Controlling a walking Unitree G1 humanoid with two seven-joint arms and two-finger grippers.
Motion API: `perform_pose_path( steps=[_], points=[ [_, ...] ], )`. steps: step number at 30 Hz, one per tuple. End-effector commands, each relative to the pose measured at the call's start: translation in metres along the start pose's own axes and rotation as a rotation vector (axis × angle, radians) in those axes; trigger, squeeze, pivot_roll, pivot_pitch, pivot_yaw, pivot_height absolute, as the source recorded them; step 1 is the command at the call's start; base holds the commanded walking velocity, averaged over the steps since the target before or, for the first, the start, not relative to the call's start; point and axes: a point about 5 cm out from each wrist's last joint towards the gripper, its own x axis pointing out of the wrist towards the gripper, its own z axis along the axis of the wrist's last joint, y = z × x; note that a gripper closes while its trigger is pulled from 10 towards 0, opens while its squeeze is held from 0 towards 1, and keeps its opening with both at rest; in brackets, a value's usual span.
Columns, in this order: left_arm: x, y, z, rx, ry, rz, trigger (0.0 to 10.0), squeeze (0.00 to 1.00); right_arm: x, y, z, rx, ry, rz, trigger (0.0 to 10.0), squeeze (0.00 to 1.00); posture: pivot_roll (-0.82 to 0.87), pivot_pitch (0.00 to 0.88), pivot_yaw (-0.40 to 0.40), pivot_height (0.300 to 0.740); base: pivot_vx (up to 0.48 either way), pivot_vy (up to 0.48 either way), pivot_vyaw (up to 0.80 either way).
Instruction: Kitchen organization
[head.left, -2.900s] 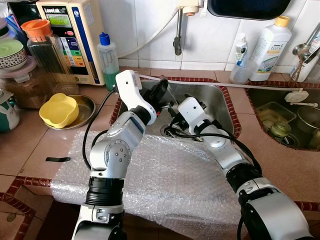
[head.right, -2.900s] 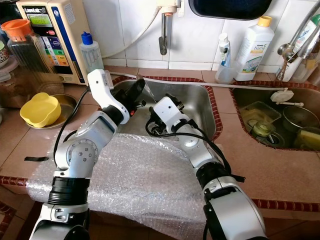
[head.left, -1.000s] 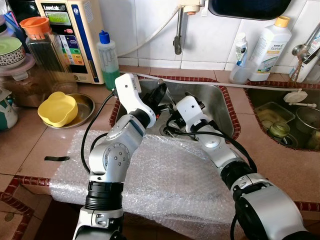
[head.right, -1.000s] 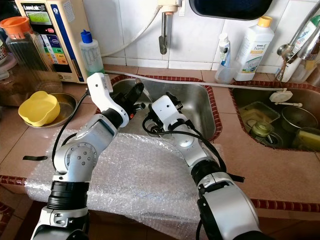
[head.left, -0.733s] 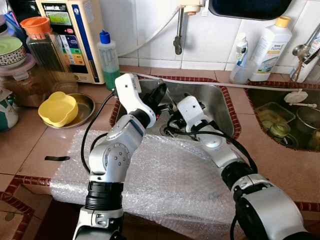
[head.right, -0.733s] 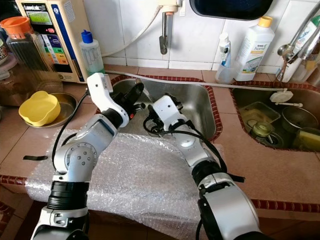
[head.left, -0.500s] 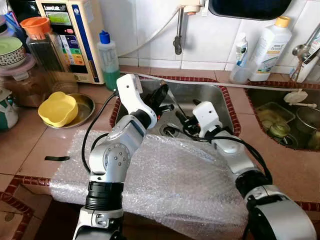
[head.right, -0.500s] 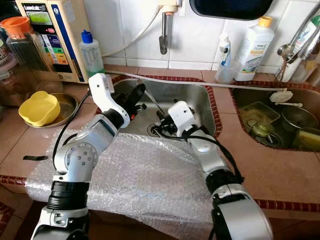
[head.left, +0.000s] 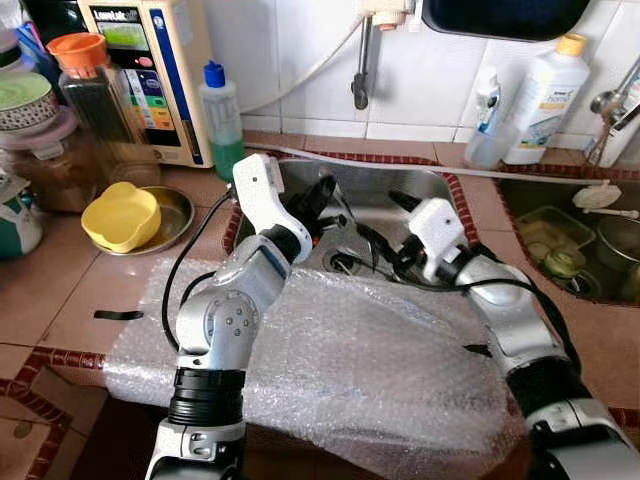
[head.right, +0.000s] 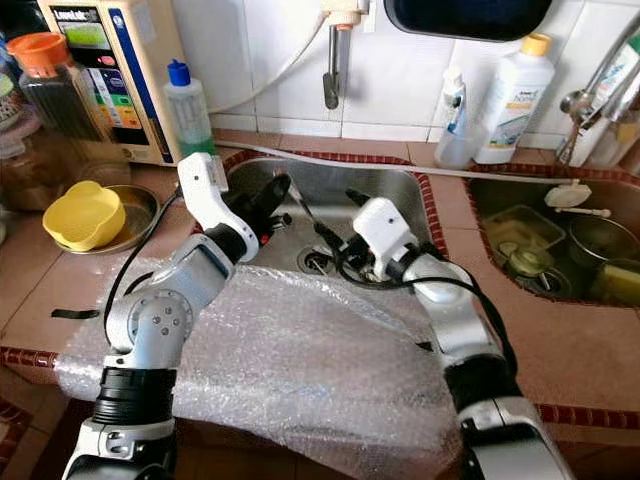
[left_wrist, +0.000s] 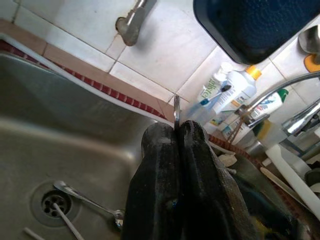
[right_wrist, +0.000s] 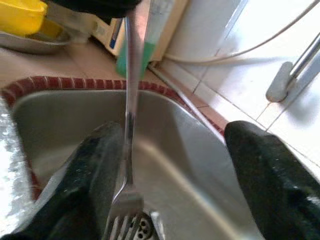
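Note:
My left gripper (head.left: 322, 198) hangs over the left side of the steel sink (head.left: 420, 190), shut on the handle of a metal fork (right_wrist: 128, 145). The fork hangs with its tines down toward the drain. In the left wrist view the black fingers (left_wrist: 160, 150) pinch a thin metal edge. My right gripper (head.right: 341, 217) is over the middle of the sink, just to the right of the fork. Its fingers are spread wide, one on each side of the fork and not touching it. Loose cutlery (left_wrist: 75, 196) lies at the drain.
A bubble wrap sheet (head.left: 330, 370) covers the counter in front of the sink. A yellow bowl (head.left: 120, 215) sits in a steel dish at left, by a green bottle (head.left: 222, 110) and a water purifier (head.left: 140, 70). Detergent bottles (head.left: 545, 95) and a second sink (head.left: 590, 240) are on the right.
My right gripper has drawn back to the right, away from the left gripper. The left gripper has stayed over the sink with the fork. The camera has shifted slightly.

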Motion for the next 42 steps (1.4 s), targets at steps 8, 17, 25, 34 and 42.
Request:
perform_pose_path(
  steps=[8,17,25,34,42],
  points=[
    [0.0,-0.003,0.002,0.023,0.002,-0.018,7.4,0.0,-0.029,0.008,0.014,0.03,-0.003,-0.077,10.0,0.0,0.05,0.021,0.049,0.74,0.0,0.0,0.0],
    [0.004,-0.002,0.001,0.025,0.015,-0.028,7.5,0.0,-0.063,0.0,0.022,0.057,0.042,-0.315,10.0,0.0,0.0,0.007,0.08,0.74,0.0,0.0,0.0],
    [0.011,-0.005,-0.002,0.029,0.041,-0.061,7.5,0.0,-0.083,-0.001,0.023,0.073,0.087,-0.404,0.0,0.0,-0.05,0.0,0.117,0.74,0.0,0.0,0.0],
    [0.017,-0.006,-0.004,0.036,0.055,-0.083,7.6,0.0,-0.086,-0.003,0.013,0.108,0.139,-0.628,7.0,0.0,-0.07,0.0,0.146,0.74,0.0,0.0,0.0],
    [0.021,-0.008,-0.002,0.044,0.05,-0.095,7.6,0.0,-0.073,0.006,0.011,0.142,0.116,-0.779,0.0,0.0,-0.07,0.0,0.153,0.74,0.0,0.0,0.0]
  ],
)
